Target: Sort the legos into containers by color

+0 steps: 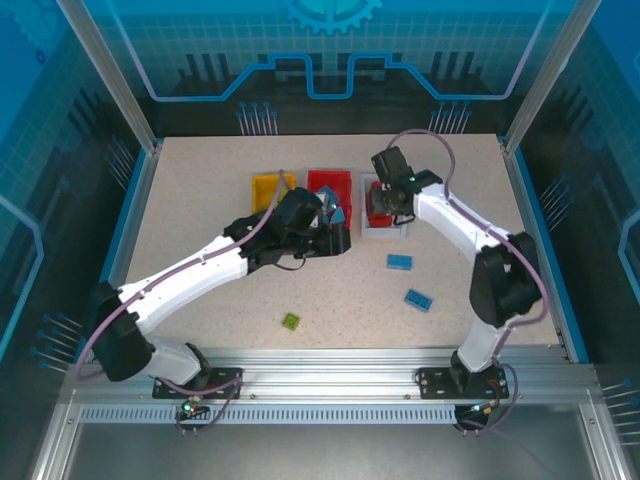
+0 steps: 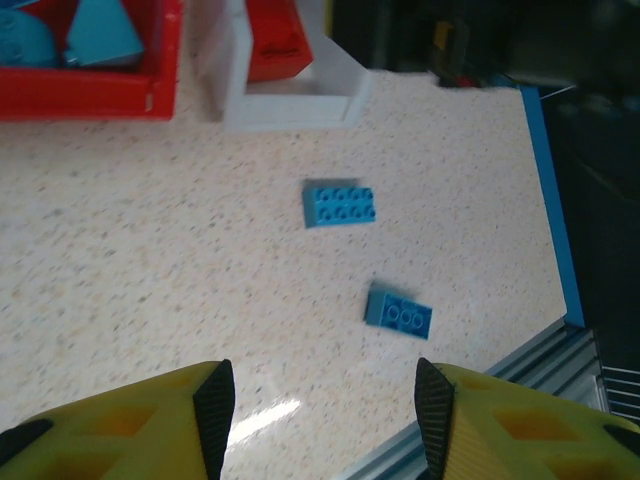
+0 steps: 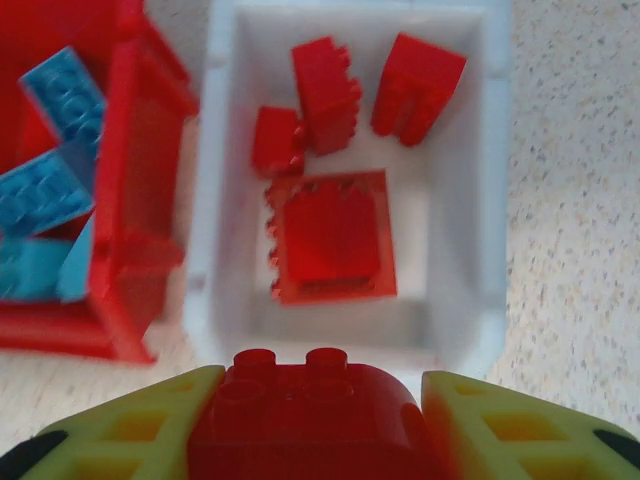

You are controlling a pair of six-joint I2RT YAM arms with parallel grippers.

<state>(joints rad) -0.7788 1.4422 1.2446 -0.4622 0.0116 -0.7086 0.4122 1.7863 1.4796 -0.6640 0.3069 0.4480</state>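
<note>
Speckled table (image 1: 161, 244) lies beneath. Bottom centre, the right end effector (image 3: 310, 430) grips a red brick (image 3: 300, 395) over the inside of the white bin (image 3: 225, 200); released now, it would drop into the bin. Lower frame, the left end effector (image 2: 325, 420) hangs half-open, empty.

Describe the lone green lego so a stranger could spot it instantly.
Look at the speckled table, near its front edge. The green lego lies there alone, left of centre. The two other loose bricks, further right, are blue.
</note>
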